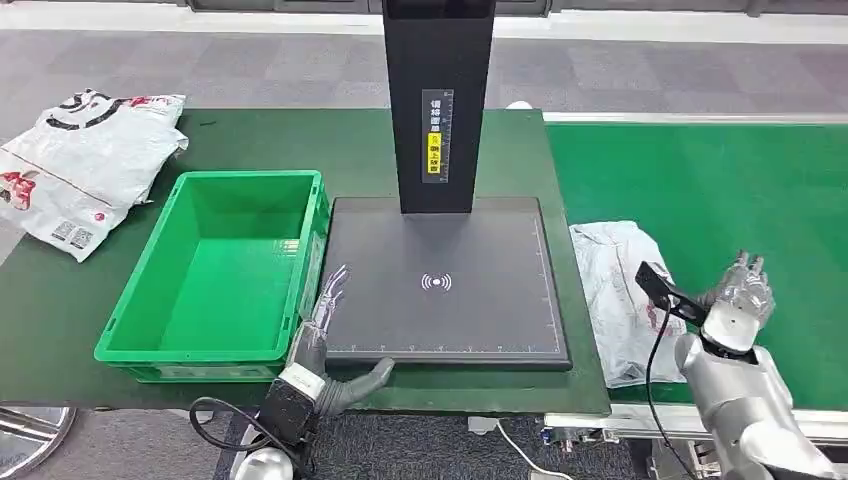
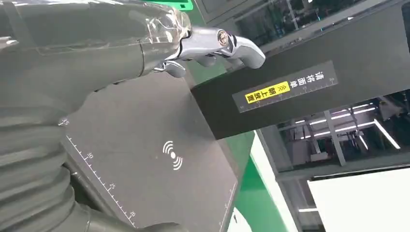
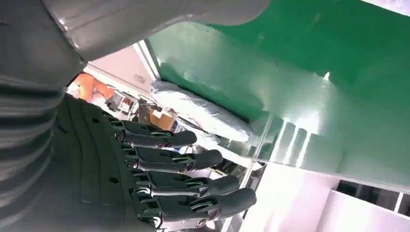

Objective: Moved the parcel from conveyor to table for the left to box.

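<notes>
**Head view: parcel on belt, both my hands empty**

At 10 o'clock, a white bag (image 1: 85, 165) lies on the table (image 1: 60, 300). Green box (image 1: 225, 270) stands beside the dark scanner plate (image 1: 445, 285). My left hand (image 1: 325, 345) rests at the plate's near corner, fingers spread, holding nothing. Parcel (image 1: 625, 295) lies at 4 o'clock on the conveyor (image 1: 720, 170). My right hand (image 1: 740, 295) hovers just beside it, fingers apart.

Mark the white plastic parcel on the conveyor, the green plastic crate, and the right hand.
white plastic parcel (image 1: 620, 300), head view, middle of the bag.
green plastic crate (image 1: 150, 290), head view, left wall.
right hand (image 1: 745, 295), head view, back of the hand.
</notes>
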